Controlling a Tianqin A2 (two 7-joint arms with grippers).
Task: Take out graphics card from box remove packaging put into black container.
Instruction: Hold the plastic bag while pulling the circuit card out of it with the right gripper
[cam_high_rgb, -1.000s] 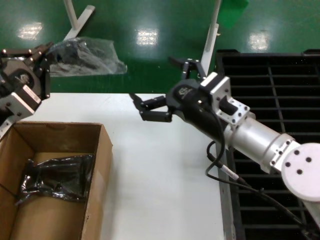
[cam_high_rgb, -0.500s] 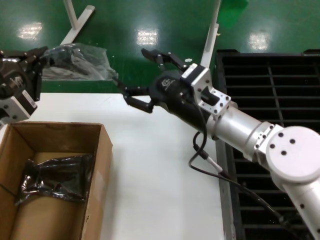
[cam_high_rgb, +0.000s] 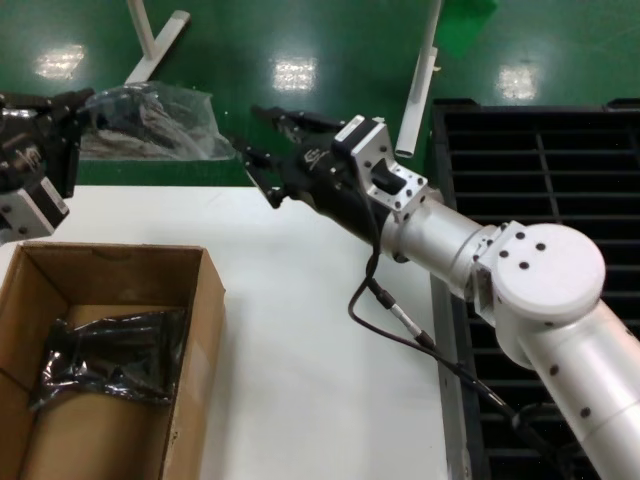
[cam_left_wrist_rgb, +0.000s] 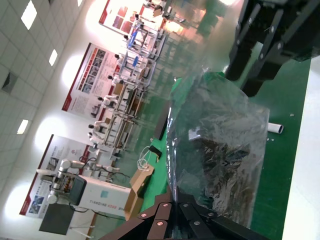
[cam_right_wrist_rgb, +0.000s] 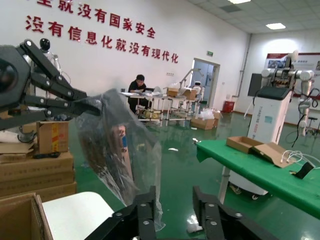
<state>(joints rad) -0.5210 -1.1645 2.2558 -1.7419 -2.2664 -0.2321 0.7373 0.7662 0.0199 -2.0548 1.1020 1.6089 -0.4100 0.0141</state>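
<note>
Crinkled plastic packaging (cam_high_rgb: 150, 125), graphics card apparently inside, hangs beyond the box (cam_high_rgb: 105, 350), pinched at one end by your left end effector (cam_high_rgb: 75, 110) so that your right end effector (cam_high_rgb: 255, 150), fingers spread, can take its free end.

We see a flat white desk (cam_high_rgb: 320, 350) over a glossy green floor (cam_high_rgb: 330, 40), where 2 slanted white metal legs (cam_high_rgb: 150, 35) rise beyond its far edge.

Crinkled packaging (cam_left_wrist_rgb: 220, 150) pinched by left gripper (cam_left_wrist_rgb: 182, 212) fingers, right gripper (cam_left_wrist_rgb: 262, 45) fingers spread beyond it
</note>
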